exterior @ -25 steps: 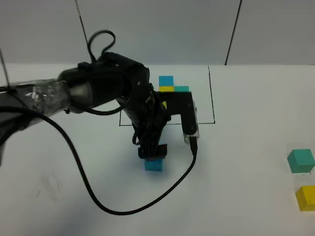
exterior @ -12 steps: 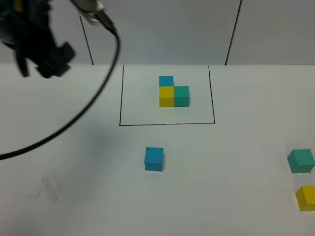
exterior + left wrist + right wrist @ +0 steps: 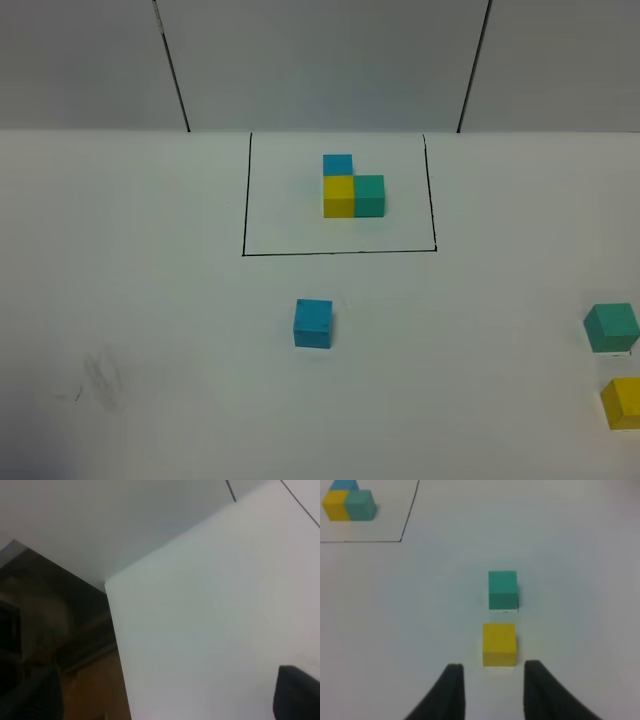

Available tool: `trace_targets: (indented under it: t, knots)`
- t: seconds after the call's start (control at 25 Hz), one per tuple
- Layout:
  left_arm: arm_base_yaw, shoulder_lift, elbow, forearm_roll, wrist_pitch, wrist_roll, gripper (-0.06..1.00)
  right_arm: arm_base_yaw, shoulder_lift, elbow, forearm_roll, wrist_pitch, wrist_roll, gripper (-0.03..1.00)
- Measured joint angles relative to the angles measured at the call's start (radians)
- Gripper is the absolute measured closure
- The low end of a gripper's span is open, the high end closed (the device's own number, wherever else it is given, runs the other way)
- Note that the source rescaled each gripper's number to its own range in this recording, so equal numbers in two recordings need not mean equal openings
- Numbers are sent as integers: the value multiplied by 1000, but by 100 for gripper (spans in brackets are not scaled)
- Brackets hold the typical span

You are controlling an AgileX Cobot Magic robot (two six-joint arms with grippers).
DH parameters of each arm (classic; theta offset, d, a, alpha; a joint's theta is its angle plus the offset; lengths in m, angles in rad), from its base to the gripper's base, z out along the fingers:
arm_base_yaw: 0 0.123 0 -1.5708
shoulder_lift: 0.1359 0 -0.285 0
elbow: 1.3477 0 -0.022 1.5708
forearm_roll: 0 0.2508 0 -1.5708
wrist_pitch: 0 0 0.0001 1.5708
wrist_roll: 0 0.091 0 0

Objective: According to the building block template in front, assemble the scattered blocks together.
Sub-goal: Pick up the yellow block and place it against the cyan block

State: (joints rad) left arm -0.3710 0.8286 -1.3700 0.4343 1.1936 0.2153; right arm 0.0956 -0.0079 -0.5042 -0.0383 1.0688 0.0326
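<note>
The scattered blocks [image 3: 503,589] lie apart on the white table [image 3: 130,300]. The sky-blue cube [image 3: 313,323] sits alone just outside the near line of the black rectangle [image 3: 340,252]. The teal cube [image 3: 611,327] and yellow cube [image 3: 622,402] sit near each other far to the right (not touching). The building block template [image 3: 353,188] stands inside the rectangle. The right gripper [image 3: 494,690] hovers with fingers spread and empty, the yellow cube just ahead of the gap. The left gripper [image 3: 165,700] shows dim tips wide apart, holding nothing, over a table corner.
</note>
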Motion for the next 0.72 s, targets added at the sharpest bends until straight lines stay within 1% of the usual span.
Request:
trace_targets:
  t: [0.12, 0.28, 0.4, 0.48, 0.64, 0.72]
  knots:
    - [0, -179, 81, 19, 0, -8, 15, 0, 0, 0, 0, 0, 0, 97]
    - [4, -390, 180, 26, 0, -26, 17, 0, 0, 0, 0, 0, 0, 97]
    - [40, -528, 246, 9, 1, -62, 19, 0, 0, 0, 0, 0, 0, 97]
    - [82, -615, 294, -49, 1, -62, 19, 0, 0, 0, 0, 0, 0, 97]
    - [190, -745, 391, -228, 1, -32, 20, 0, 0, 0, 0, 0, 0, 97]
    - [246, -795, 439, -303, 1, -55, 21, 0, 0, 0, 0, 0, 0, 97]
